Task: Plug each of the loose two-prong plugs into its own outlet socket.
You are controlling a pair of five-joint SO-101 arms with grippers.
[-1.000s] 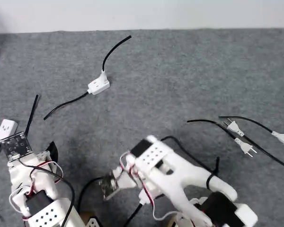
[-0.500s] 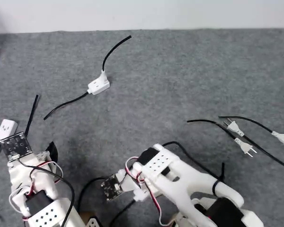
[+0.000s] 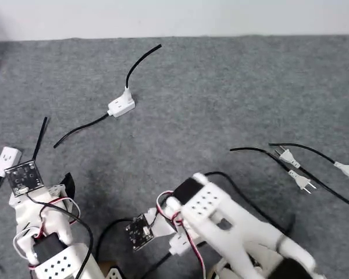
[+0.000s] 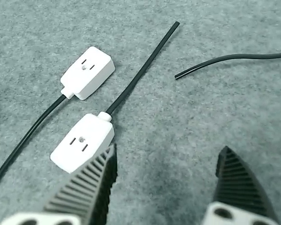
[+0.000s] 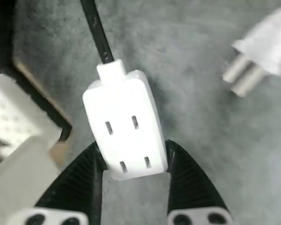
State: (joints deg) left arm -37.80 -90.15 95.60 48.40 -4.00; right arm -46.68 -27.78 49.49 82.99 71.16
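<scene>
My right gripper [image 5: 133, 151] clamps a white outlet socket [image 5: 124, 124]; left gripper [image 4: 168, 151] gapes wide, holding nothing. I see plugs [image 3: 286, 156] at 3 o'clock on the table [image 3: 221, 87].

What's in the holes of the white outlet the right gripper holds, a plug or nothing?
Nothing. The outlet in the right gripper shows its slots bare, and a loose plug lies apart on the carpet.

far outlet [image 3: 121, 106]: left | plugs [image 3: 288, 156]: right | near outlet [image 5: 126, 126]: in right claw [image 5: 133, 150]
</scene>
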